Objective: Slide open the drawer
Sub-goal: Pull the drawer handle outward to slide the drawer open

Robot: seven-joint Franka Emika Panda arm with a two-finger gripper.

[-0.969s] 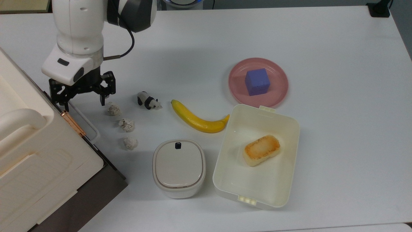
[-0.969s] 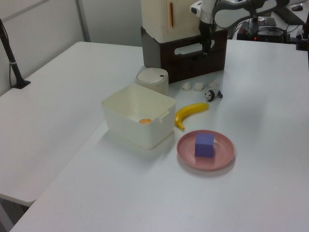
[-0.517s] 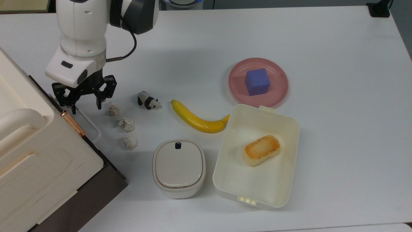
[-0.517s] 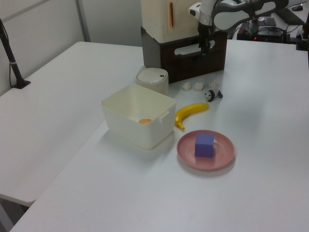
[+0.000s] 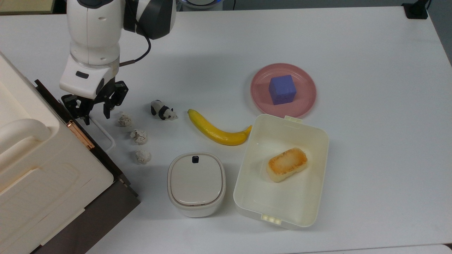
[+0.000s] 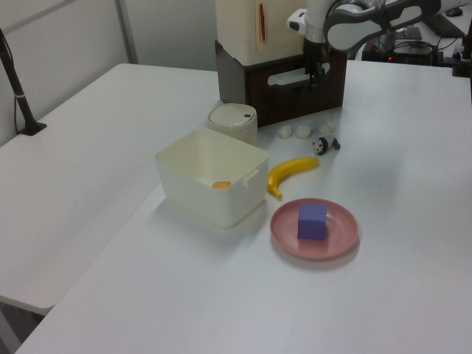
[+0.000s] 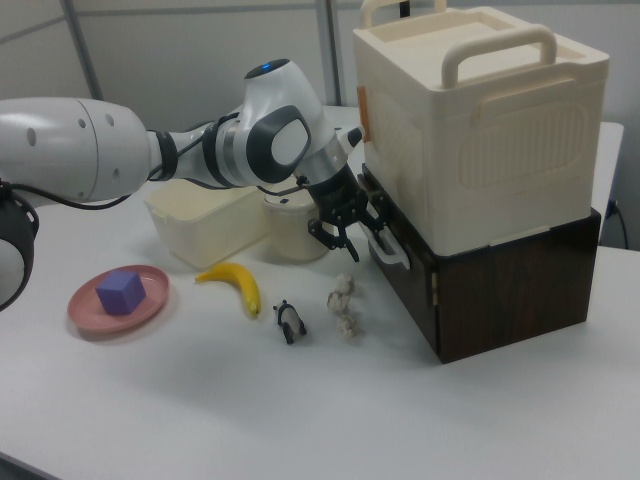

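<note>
Two dark fingers of the gripper (image 5: 95, 107) parted, straddling the far end of the white handle (image 5: 106, 135) without clamping it, so hooked rather than gripping. Just beyond, at the top view's left edge, the drawer (image 5: 76, 116), its dark front barely proud of the brown cabinet (image 7: 500, 285) under a cream case (image 7: 480, 120). Likely only starting to slide. Risk of slipping off: contact sits at the handle's corner, so an off-axis pull could skew and jam the drawer or pop the fingers free. Close by, three crumpled lumps (image 5: 138, 136) and a toy panda (image 5: 163, 110), low enough to be cleared by the handle once well out.
</note>
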